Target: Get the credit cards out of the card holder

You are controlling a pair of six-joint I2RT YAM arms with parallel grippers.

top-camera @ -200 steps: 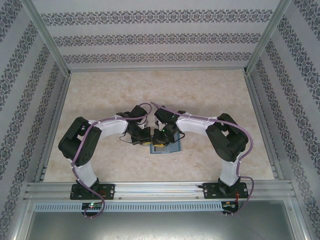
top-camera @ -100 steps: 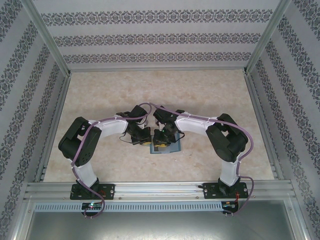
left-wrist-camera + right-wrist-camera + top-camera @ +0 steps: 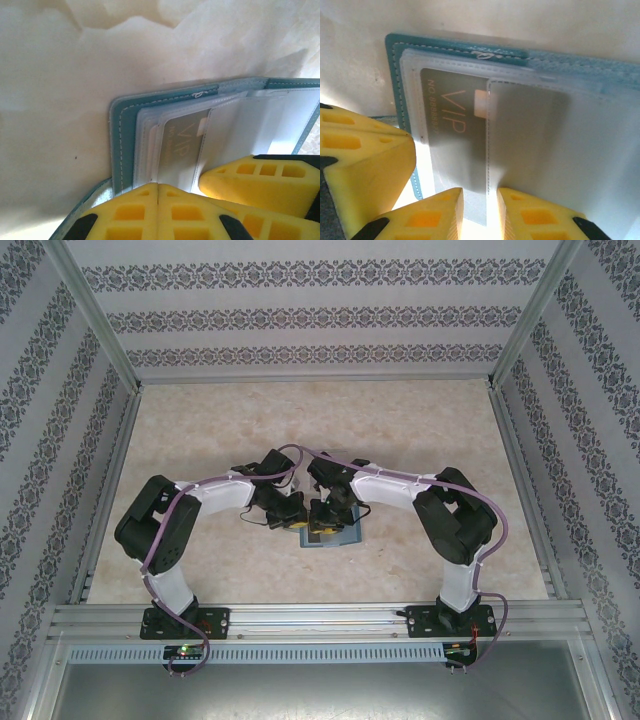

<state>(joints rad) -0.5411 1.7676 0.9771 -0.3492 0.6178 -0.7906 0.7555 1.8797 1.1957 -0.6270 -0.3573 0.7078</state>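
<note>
Desk: a pale marbled desk [image 3: 400, 430] inside patterned walls; the two arms reach in from the near edge and meet at its middle.
Left arm: the left arm [image 3: 170, 530] bends inward, its wrist just left of the card holder [image 3: 347, 538].
Right arm: the right arm [image 3: 450, 515] bends inward from the other side, its wrist above the holder.
Card holder: it lies open and flat on the desk between the two wrists. The left wrist view shows its teal stitched border [image 3: 124, 135] around a stack of clear sleeves [image 3: 150, 145].
Credit cards: one dark grey card printed "VIP" [image 3: 450, 120] sits inside a clear sleeve on the leaf nearest the teal edge [image 3: 395, 75]. It also shows in the left wrist view [image 3: 180, 142]. Part of it lies under the next sleeve [image 3: 560, 150], which looks pale and frosted. Whether that sleeve holds another card cannot be told.
Left jaws: closed, the two yellow fingers [image 3: 130, 210] pressed together with nothing visible between them. Their tips sit at the left edge of the holder, over its teal border. In the right wrist view they appear as a yellow block [image 3: 365, 160] beside the VIP card.
Right jaws: parted by a narrow gap. The yellow fingers [image 3: 440, 215] rest on the sleeves, with the near edge of the VIP card and the seam of its sleeve in the gap. The card lies flat and is not lifted. One of these fingers [image 3: 250, 182] shows just right of the left ones.
</note>
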